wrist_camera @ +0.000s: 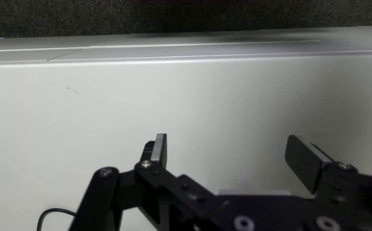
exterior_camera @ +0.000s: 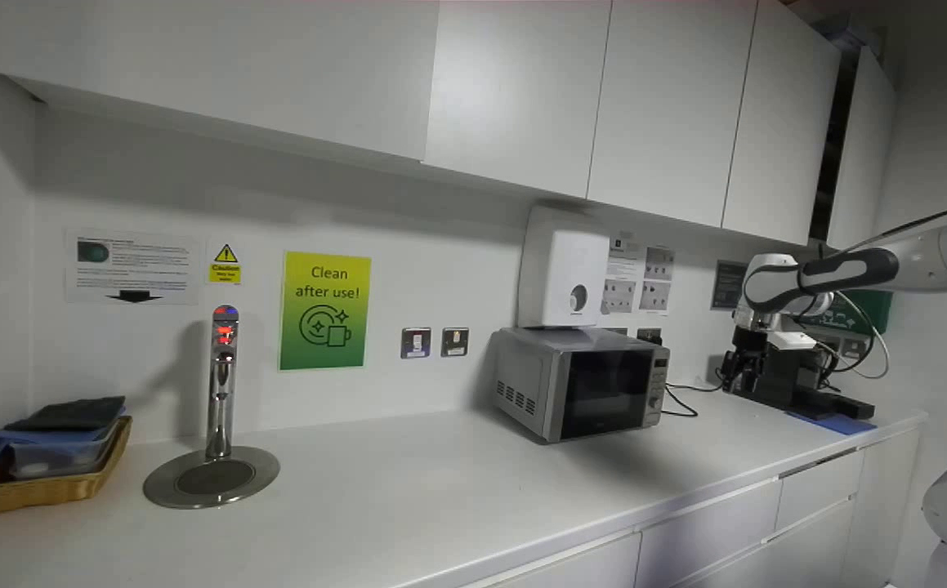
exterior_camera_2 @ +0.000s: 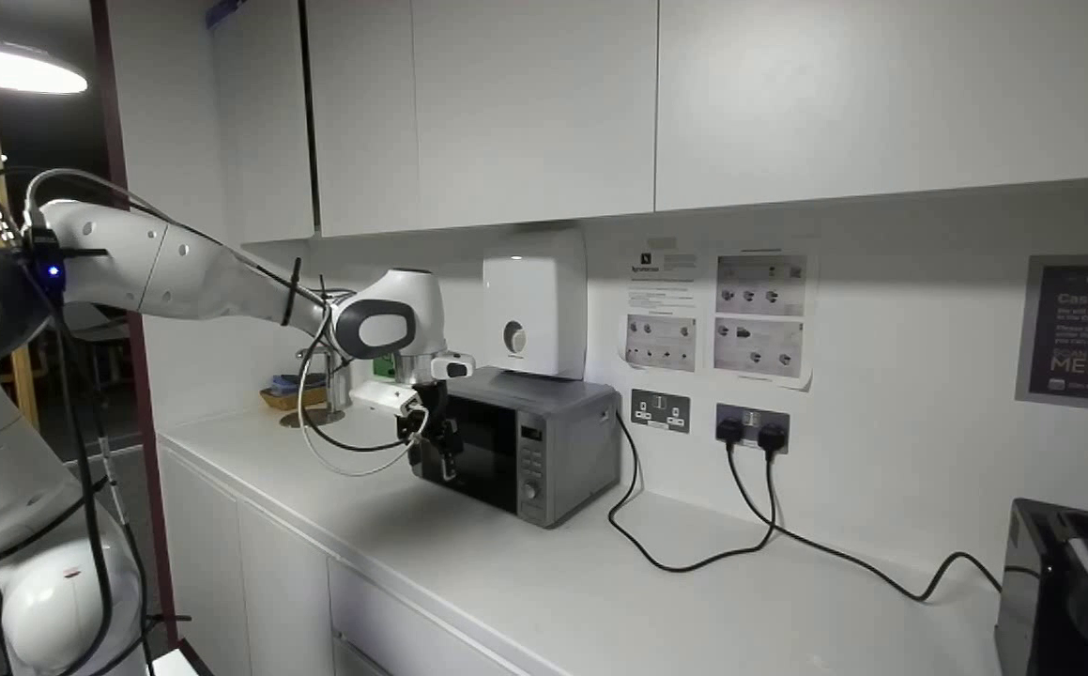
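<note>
My gripper (wrist_camera: 226,142) stands open over the white counter (wrist_camera: 186,102), its two dark flat pads (wrist_camera: 303,160) wide apart with nothing between them. In an exterior view the gripper (exterior_camera_2: 436,451) overlaps the front of a grey microwave (exterior_camera_2: 567,451). In an exterior view the gripper (exterior_camera: 741,377) appears to the right of that microwave (exterior_camera: 608,392), against a black machine (exterior_camera: 792,376) that partly blends with it. No contact with any object can be seen. The pale strip at the palm's edge in the wrist view is too little shown to name.
White cabinets (exterior_camera: 514,90) hang above the counter. A soap-style white dispenser (exterior_camera_2: 536,305) is on the wall behind the microwave. Black cables (exterior_camera_2: 684,568) run along the counter. A metal tap (exterior_camera: 222,392) and a wicker basket (exterior_camera: 52,490) stand at the far end.
</note>
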Controlling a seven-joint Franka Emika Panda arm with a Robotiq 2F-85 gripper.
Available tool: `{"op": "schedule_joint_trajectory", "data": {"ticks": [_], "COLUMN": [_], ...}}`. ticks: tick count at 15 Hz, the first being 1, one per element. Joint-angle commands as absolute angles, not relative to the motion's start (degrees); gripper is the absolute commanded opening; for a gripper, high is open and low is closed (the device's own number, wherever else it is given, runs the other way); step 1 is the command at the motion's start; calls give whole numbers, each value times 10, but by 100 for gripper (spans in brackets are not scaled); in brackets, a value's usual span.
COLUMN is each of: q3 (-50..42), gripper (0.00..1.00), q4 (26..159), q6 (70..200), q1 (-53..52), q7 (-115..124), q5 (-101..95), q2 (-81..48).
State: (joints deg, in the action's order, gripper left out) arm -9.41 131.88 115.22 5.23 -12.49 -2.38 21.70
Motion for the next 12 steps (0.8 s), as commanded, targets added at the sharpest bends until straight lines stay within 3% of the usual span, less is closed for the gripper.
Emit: {"op": "schedule_joint_trajectory", "data": {"ticks": [1, 3, 4, 6, 9, 10, 12], "q3": [-81, -79, -81, -83, -84, -79, -79], "gripper": [100, 100, 75, 67, 45, 61, 47], "q4": [1316, 1315, 1318, 1326, 1330, 1322, 1323], "q6": [1177, 1196, 1207, 1243, 1289, 1255, 1267], "q1": [46, 43, 41, 39, 38, 42, 42], "q7": [-93, -86, -91, -98, -109, -97, -97], "q5": [-1, 10, 15, 25, 26, 15, 15], "q2": [209, 204, 204, 204, 194, 197, 192]}}
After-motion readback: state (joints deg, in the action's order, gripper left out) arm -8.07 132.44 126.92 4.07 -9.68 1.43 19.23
